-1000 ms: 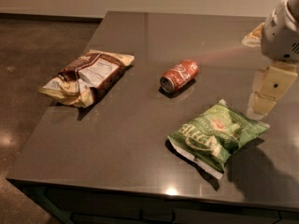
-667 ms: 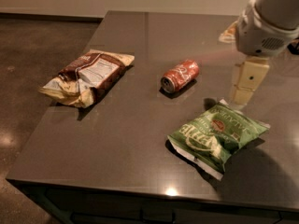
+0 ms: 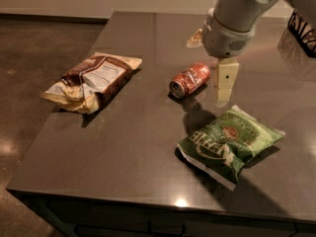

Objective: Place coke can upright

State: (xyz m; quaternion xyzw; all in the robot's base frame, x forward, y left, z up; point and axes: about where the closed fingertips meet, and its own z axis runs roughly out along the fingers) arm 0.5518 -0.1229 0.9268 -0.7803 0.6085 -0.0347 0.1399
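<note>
The coke can [image 3: 190, 79] is red with white lettering and lies on its side near the middle of the dark table [image 3: 133, 147], its silver end facing front left. My gripper [image 3: 207, 69] hangs from the white arm, just above and to the right of the can's far end. It is open and empty. One cream finger [image 3: 225, 78] points down right beside the can, and the other [image 3: 195, 39] sticks out behind it. The gripper does not touch the can.
A brown and white chip bag [image 3: 91, 80] lies at the left of the table. A green chip bag [image 3: 229, 142] lies front right, close below the gripper. A black wire basket [image 3: 302, 31] stands at the far right edge. Floor lies beyond the left edge.
The arm and gripper have moved left across the table, from above the green bag to right beside the can. The can and both bags have not moved.
</note>
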